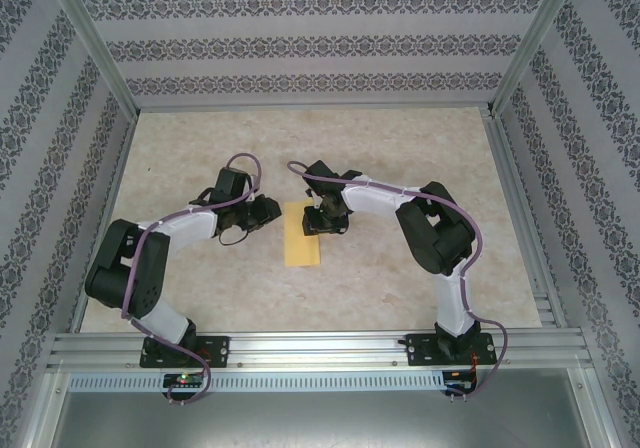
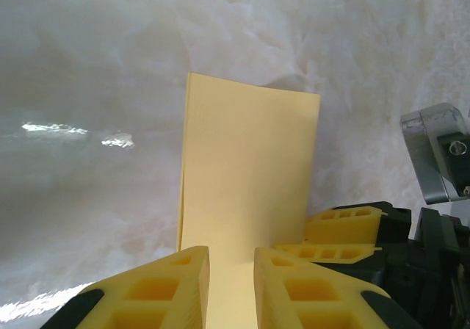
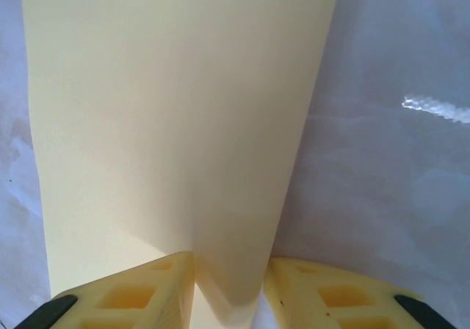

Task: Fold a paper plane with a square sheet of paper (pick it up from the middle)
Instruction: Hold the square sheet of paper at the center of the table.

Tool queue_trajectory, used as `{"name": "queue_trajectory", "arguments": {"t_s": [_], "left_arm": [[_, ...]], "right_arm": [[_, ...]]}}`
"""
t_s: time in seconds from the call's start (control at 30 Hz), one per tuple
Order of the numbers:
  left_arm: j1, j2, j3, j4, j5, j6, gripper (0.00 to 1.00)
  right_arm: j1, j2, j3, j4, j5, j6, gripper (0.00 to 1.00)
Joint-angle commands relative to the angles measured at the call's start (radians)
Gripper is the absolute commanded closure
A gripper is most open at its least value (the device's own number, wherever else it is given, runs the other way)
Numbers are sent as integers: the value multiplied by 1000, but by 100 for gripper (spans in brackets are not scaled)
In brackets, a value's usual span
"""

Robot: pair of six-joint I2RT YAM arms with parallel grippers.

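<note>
The square sheet of paper lies near the middle of the table as a narrow upright strip, so by the look of it it is doubled over on itself, and the left wrist view shows a second layer along its left edge. The right gripper sits over the strip's far right part. Its jaws are a little apart and the paper runs up into the gap, with a soft bend in the sheet starting just at one finger, and no firm pinch shows. The left gripper is just beside the strip's left edge, its jaws also narrowly apart, with paper showing between and under the fingers rather than clamped flat. I judge the step in hand to be setting or sharpening this first centre fold, early in the making of the plane. To do it well, the two long edges should lie exactly one over the other before any pressure goes on, because a skew here carries into every later fold. One gripper ought to pin the layers flat against the table while the other presses along the folded side from one end to the other, low and slow. The paper is thin and the table looks glossy, so the strip may slide or buckle. Light downward force is safer than dragging it sideways.
</note>
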Motion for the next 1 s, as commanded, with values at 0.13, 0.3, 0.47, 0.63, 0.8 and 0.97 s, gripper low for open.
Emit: {"name": "queue_trajectory", "arguments": {"t_s": [0.13,0.3,0.47,0.63,0.8,0.97], "left_arm": [[-40,84,43,77,79,-18,80],[-57,124,47,88,91,-24,86],[-74,168,63,81,97,-19,90],[-79,189,72,22,63,1,92],[-80,195,58,-52,6,30,93],[-80,207,40,-100,-29,70,94]], "right_arm": [[-6,134,-57,-6,80,-32,64],[-7,138,-58,-4,73,-27,64],[-5,143,-57,-4,70,-24,64],[-5,146,-56,-4,69,-21,64],[-5,138,-57,-6,69,-17,64],[-10,97,-49,-6,45,-2,63]]}}
